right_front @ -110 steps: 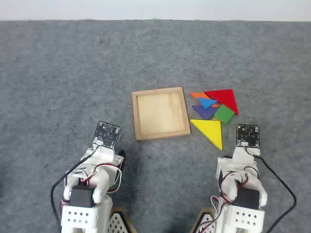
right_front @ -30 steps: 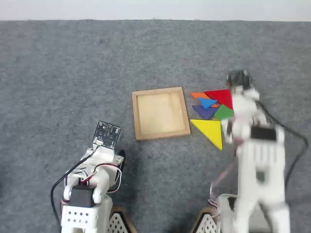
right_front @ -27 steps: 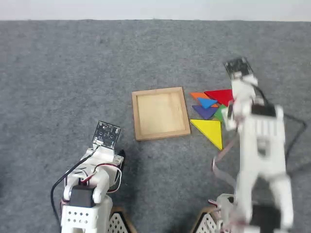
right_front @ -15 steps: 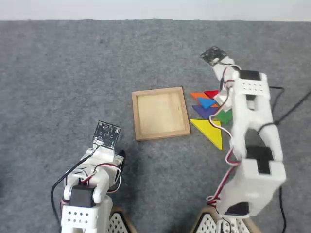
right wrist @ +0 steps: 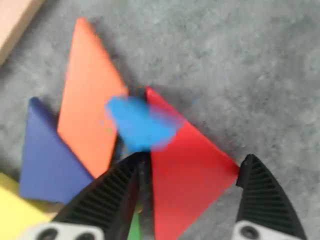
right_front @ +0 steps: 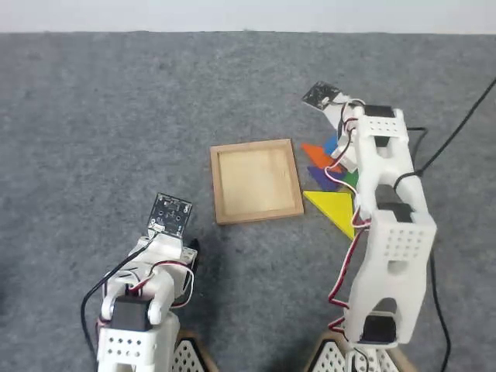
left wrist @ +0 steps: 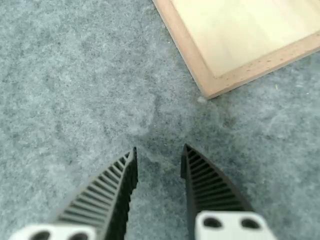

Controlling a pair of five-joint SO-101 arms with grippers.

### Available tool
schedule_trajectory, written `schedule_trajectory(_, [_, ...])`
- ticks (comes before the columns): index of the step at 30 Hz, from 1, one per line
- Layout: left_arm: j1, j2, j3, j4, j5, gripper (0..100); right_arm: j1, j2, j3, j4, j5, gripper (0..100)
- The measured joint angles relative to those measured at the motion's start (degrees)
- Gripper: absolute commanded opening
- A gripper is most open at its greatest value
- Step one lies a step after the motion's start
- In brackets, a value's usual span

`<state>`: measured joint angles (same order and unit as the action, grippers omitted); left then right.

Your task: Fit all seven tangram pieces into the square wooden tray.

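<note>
Right wrist view: red triangle [right wrist: 178, 143] sits between the wide-spread right gripper [right wrist: 193, 160]

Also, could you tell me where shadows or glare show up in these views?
High view: light is even, with no glare on the tray. Right wrist view: a dark shadow edges the orange piece. Left wrist view: no glare on the tray's wood.
</note>
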<state>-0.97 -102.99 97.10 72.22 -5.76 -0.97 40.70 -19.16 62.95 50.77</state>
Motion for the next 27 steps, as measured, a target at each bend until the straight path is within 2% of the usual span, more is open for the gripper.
schedule_trajectory(4, [0.0,0.0,0.0,0.0,0.0,14,0.6,2.5,-3.3,2.2,0.2,27.7])
schedule_trajectory(10, [0.0,0.0,0.0,0.0,0.0,14,2.6,3.8,-6.3,5.5,0.2,8.8])
schedule_trajectory(12, [0.0,0.0,0.0,0.0,0.0,14,3.8,3.8,-6.6,6.2,0.3,5.9])
schedule_trajectory(27, [0.0,0.0,0.0,0.0,0.0,14,18.4,3.3,-6.7,14.1,-2.0,5.8])
